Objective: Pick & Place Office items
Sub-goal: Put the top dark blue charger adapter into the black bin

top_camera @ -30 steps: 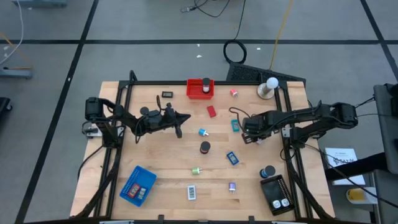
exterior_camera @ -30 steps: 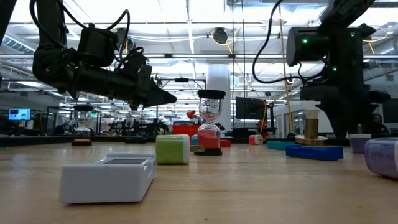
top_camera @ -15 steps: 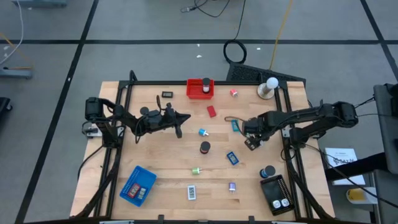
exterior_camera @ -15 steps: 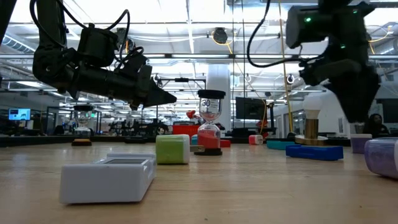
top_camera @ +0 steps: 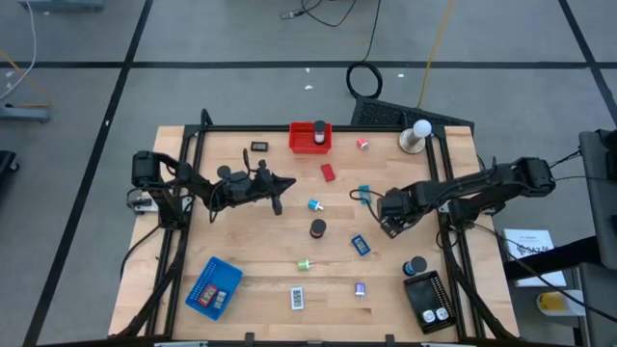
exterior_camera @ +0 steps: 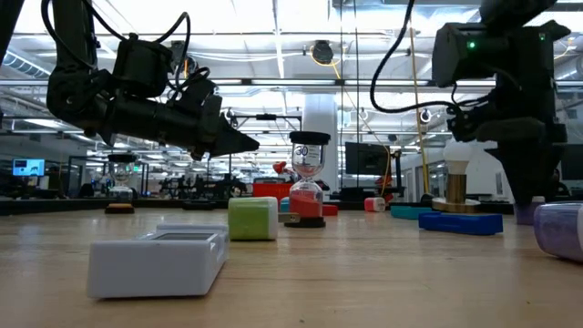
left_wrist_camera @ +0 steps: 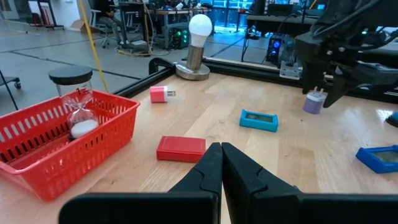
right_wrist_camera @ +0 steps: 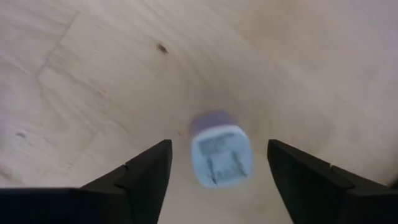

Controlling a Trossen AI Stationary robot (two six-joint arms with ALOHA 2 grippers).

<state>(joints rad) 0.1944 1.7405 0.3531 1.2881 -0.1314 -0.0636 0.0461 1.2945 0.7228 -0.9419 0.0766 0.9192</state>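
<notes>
Now right tool (right_wrist_camera: 221,165) spread above purple plug (right_wrist_camera: 219,148), bare wood around, left tool (left_wrist_camera: 221,163) pressed together

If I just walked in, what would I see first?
Probably the red basket at the table's far edge with a sand timer standing in it. Then the right gripper, fingers open, with a small purple plug between them. The left gripper hangs shut above the table's left half.
</notes>
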